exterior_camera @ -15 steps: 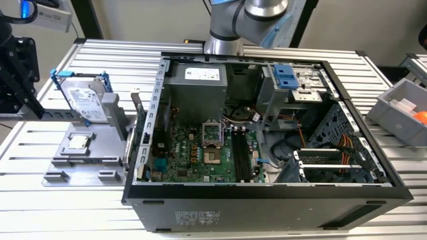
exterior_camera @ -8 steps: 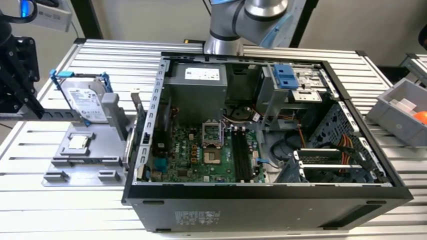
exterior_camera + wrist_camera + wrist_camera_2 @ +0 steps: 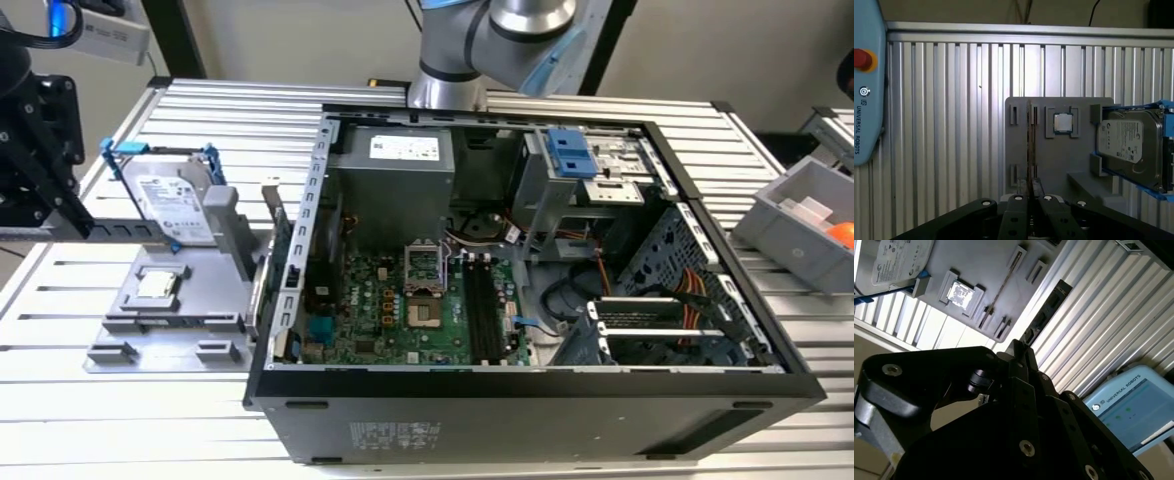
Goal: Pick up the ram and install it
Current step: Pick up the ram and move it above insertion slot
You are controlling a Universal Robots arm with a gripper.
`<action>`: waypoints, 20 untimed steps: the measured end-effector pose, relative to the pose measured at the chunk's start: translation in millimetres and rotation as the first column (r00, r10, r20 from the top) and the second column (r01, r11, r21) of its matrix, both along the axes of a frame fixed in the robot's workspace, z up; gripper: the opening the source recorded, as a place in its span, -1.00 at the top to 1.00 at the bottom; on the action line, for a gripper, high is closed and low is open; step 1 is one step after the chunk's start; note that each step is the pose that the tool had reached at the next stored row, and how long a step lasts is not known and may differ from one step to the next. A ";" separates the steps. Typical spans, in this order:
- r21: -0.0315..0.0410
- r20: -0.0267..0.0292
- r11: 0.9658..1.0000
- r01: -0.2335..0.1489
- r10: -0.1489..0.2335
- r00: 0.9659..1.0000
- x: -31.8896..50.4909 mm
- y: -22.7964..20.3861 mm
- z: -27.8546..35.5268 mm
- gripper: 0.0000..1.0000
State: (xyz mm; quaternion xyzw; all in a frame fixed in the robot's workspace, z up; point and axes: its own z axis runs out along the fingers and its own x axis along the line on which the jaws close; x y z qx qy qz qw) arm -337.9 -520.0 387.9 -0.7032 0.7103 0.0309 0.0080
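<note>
Currently we hang the gripper (image 3: 1030,199) clear of the work with the ram in it; it is closed. Straight ahead of it, and by our reading apart from it, sits the tray (image 3: 1054,165). The ram (image 3: 1030,145) is held above the tray, in line with the gripper's middle in the first wrist view. Just past the ram lies the chip (image 3: 1063,123), and past that the drive (image 3: 1129,142). Well beyond the tray from the gripper is the open case (image 3: 534,385), with the memory slots (image 3: 483,310) deep inside. We judge the pickup already done. Our worries are these. A skewed descent would push the thin stick sideways, jamming it in the memory slot. A hold on so narrow an edge could let it tilt, and a tilted ram would not seat. The case wall and loose cables (image 3: 674,300) could snag it going in.
</note>
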 end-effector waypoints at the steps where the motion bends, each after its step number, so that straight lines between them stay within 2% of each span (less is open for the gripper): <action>1: 0.000 0.000 1.000 0.000 0.000 1.000 1.5 0.1 0.2 1.00; 20: 0.000 0.000 1.000 0.000 0.000 1.000 27.7 0.2 0.1 1.00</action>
